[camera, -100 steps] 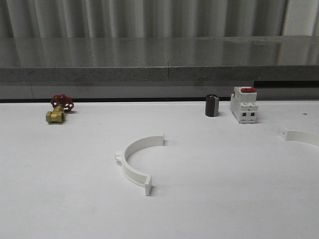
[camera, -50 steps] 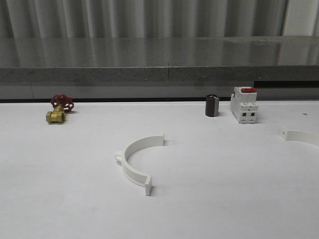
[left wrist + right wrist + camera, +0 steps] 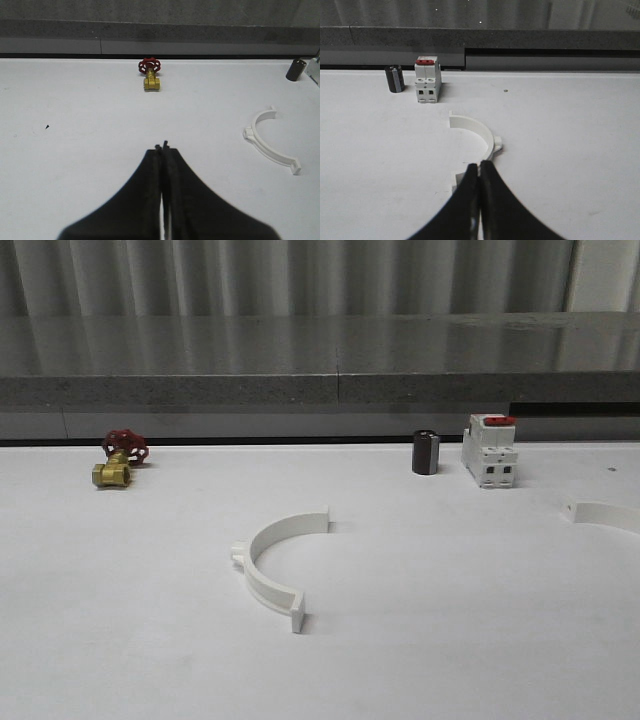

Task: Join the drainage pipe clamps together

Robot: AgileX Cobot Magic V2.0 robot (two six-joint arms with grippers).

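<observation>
One white drainage pipe clamp (image 3: 268, 564) lies flat mid-table, its open side facing right; it also shows as the same clamp (image 3: 270, 140) in the left wrist view. A second white clamp (image 3: 605, 512) lies at the right edge of the front view, cut off there. In the right wrist view that second clamp (image 3: 479, 132) lies just beyond my right gripper (image 3: 479, 164), whose fingers hide its near end. My right gripper is shut and empty. My left gripper (image 3: 162, 147) is shut and empty over bare table, well apart from the mid-table clamp.
A brass valve with a red handwheel (image 3: 118, 460) stands at the back left. A small dark cylinder (image 3: 425, 452) and a white breaker with a red switch (image 3: 489, 452) stand at the back right. A grey ledge (image 3: 320, 390) runs behind the table.
</observation>
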